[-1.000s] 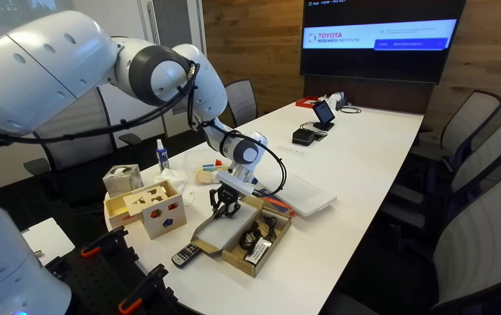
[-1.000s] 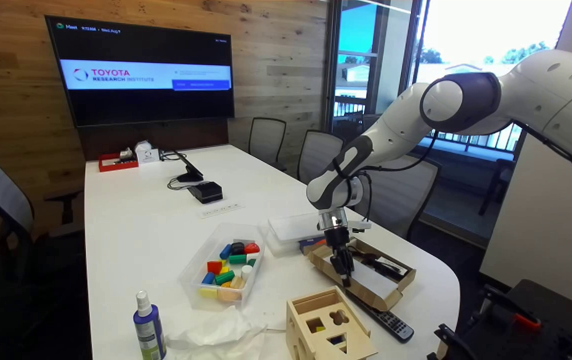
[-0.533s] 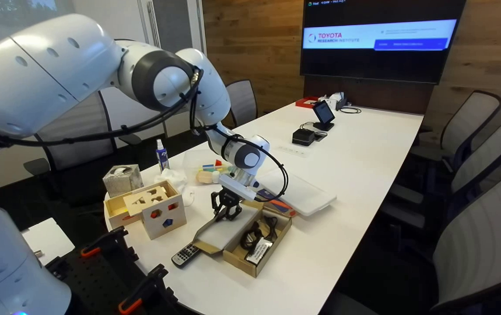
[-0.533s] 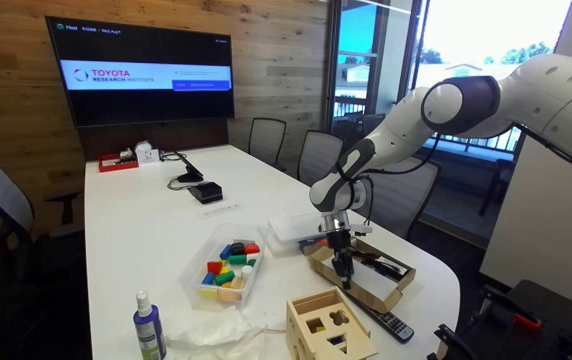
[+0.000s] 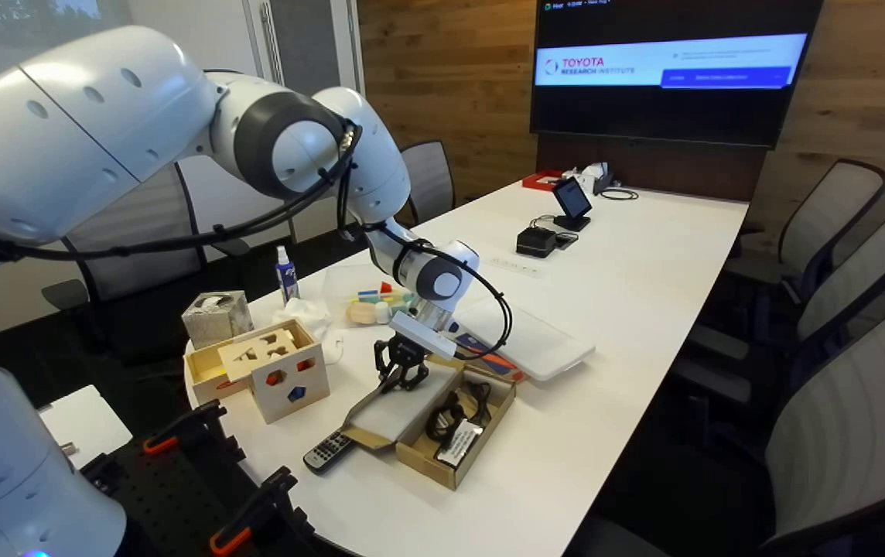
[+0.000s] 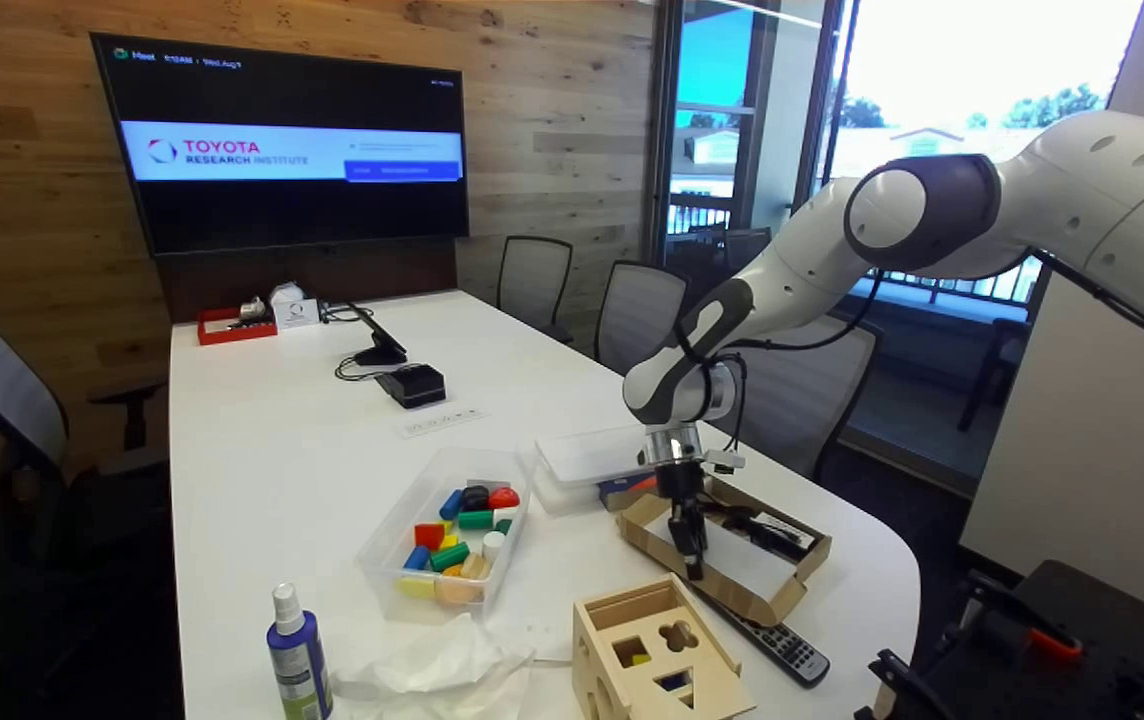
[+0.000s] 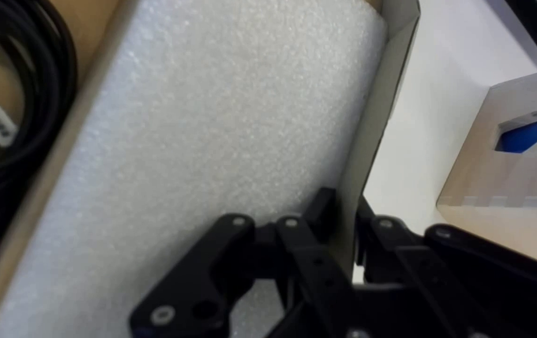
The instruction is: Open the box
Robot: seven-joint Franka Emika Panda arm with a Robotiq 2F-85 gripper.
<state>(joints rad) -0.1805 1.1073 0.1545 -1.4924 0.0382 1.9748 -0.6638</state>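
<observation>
The black two-fingered pincer is pinching the side wall of the lid of a flat rectangular tan cardboard box, only this wall standing between its fingers. The box is lying, lid folded back, on the white bench; black cables are resting inside.

Your black gripper is at the tan box with speckled white padding; near the gripper you see black cable and a pale wooden cube.

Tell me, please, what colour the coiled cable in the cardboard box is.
Black; the cable shows best, partly cut off, in the wrist view.
</observation>
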